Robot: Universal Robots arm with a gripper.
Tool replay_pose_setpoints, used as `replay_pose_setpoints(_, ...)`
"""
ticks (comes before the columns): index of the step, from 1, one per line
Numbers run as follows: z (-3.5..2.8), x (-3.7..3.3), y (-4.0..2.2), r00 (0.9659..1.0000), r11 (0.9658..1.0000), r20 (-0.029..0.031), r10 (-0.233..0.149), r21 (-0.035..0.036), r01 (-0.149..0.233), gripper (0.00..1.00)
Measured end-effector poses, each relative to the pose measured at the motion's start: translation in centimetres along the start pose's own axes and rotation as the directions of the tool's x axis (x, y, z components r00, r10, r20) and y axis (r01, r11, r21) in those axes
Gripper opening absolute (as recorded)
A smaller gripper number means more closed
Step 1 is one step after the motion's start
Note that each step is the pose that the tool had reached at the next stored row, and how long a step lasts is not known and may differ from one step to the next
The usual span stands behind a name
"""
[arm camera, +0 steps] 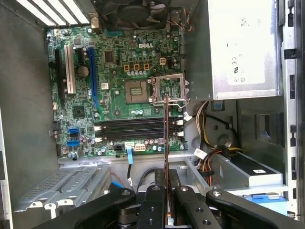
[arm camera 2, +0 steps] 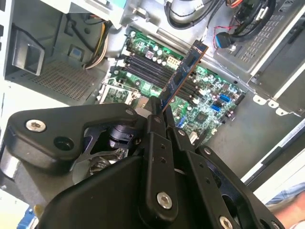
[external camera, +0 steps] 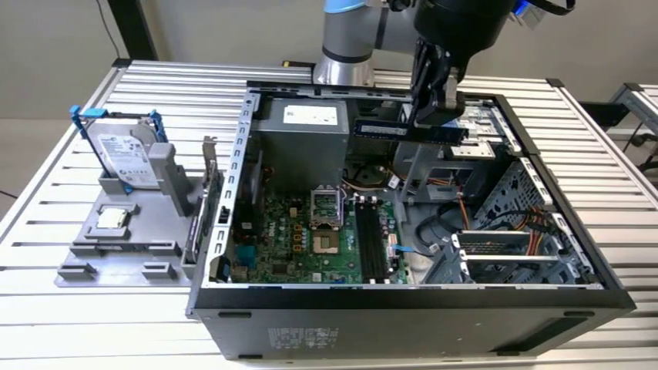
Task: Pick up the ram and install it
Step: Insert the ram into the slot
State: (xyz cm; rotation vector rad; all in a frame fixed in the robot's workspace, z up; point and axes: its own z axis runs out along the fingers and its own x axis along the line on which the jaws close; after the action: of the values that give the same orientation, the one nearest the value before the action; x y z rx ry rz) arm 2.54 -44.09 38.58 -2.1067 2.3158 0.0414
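In the exterior view the ram, a thin dark stick with a bluish label, hangs level above the back of the open computer case. My gripper is shut on it from above. In the second wrist view the ram juts out from between the black fingers, over the green motherboard. Edge-on in the first wrist view, the ram crosses the black memory slots, with the gripper clamped on its near end. The slots lie well below the stick.
A silver hard drive with blue brackets stands on a grey fixture at the exterior view's left, outside the case. Inside are the power supply, the open processor socket, bundles of cables and a metal drive cage.
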Motion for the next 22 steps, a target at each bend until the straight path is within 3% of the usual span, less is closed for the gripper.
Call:
replay_pose_setpoints(15, 0.00, 0.00, 0.00, 1.0000, 1.0000, -0.0004, -0.003, -0.0001, 0.003, 0.00)
replay_pose_setpoints(18, 0.00, -0.01, 0.00, 0.9990, 0.9990, 0.0002, 0.044, 0.0011, -0.044, 0.00)
replay_pose_setpoints(22, 0.00, -0.01, 0.00, 0.9931, 0.9931, 0.0011, 0.117, 0.0029, -0.117, 0.00)
